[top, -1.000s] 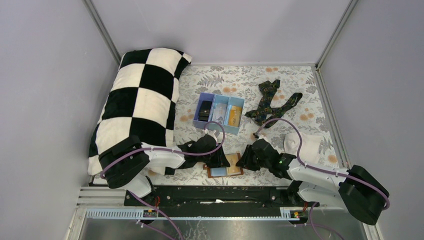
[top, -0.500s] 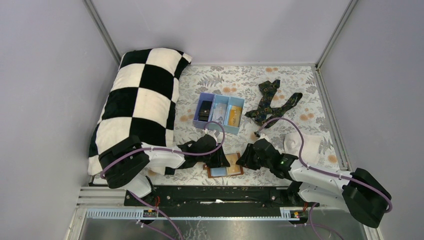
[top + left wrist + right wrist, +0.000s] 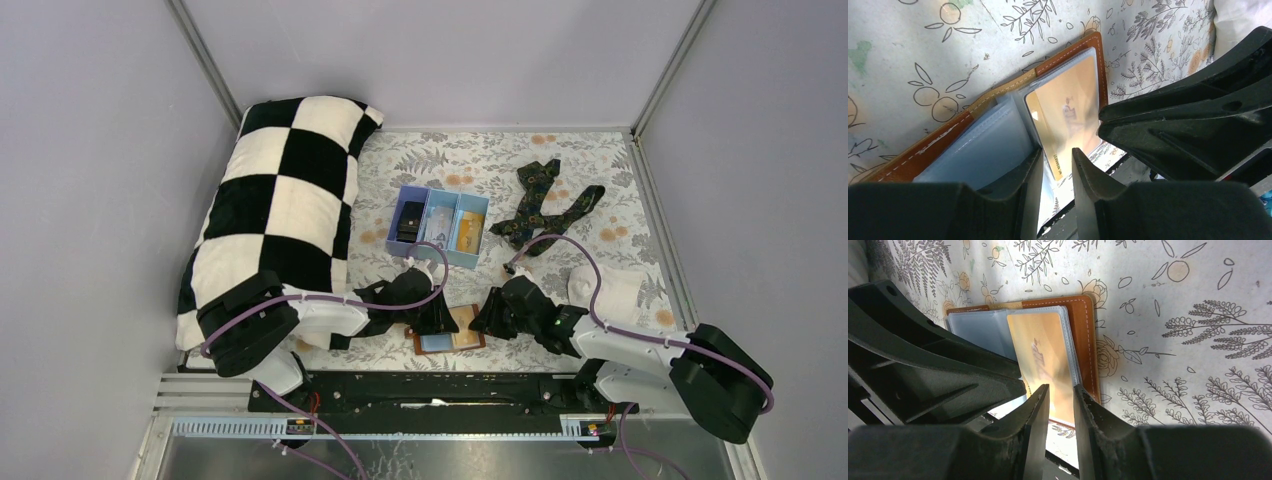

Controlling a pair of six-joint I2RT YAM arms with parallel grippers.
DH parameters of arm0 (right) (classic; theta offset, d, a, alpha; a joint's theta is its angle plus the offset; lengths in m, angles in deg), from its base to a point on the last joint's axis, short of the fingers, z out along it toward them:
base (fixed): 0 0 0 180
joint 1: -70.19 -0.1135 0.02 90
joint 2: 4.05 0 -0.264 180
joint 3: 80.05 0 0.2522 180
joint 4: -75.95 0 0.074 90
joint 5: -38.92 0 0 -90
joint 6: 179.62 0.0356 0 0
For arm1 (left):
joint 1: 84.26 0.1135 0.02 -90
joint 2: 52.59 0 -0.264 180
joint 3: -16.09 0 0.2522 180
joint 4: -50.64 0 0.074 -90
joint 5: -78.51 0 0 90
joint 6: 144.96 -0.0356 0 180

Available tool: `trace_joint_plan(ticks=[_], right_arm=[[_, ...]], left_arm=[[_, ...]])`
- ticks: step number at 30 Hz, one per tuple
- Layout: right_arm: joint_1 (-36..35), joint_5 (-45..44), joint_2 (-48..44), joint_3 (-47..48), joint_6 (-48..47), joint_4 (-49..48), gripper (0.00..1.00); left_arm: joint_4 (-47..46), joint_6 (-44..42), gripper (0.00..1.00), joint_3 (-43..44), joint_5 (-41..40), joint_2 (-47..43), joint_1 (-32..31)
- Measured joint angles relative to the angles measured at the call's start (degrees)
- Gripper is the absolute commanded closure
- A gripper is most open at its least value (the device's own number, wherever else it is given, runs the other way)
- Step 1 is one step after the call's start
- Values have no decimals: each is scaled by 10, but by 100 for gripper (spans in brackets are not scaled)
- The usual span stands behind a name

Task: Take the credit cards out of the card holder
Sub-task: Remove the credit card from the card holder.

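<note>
Holder (image 3: 451, 340) open flat at near bench (image 3: 600, 200) edge, gold card (image 3: 1040, 350) in its right half. Left hand (image 3: 1057, 152) and right hand (image 3: 1060, 387) both narrowly apart over card. Right should pinch card only and slide it straight out while left pins holder.

Card holder (image 3: 1089, 335) tan-brown, pale stitching, blue-grey sleeves; card (image 3: 1040, 347) at right tool (image 3: 1061, 390) gold-orange. Table (image 3: 470, 160) white, floral print. Pillow (image 3: 285, 200) black-white checks. Tray (image 3: 443, 191) light blue.

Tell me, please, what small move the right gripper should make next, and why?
Probably close the right gripper on the near end of the gold-orange card. That card lies inside its clear sleeve in the open card holder, and its jaws stand slightly apart just over that end. The left gripper sits at the neighbouring pale sleeve, seemingly steadying the holder.
</note>
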Motion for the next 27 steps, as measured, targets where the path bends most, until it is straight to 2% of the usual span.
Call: trace_joint_plan(ticks=[8, 14, 19, 27], right_arm=[[0, 0, 10, 2, -1, -10, 70], [0, 0, 13, 2, -1, -15, 70], [0, 1, 14, 2, 1, -16, 71], [0, 0, 18, 2, 5, -23, 72]], left_arm=[[-1, 0, 68, -2, 2, 0, 3], [-6, 1, 73, -8, 5, 0, 7], [-38, 10, 74, -26, 7, 0, 10], [-97, 34, 81, -60, 16, 0, 21]])
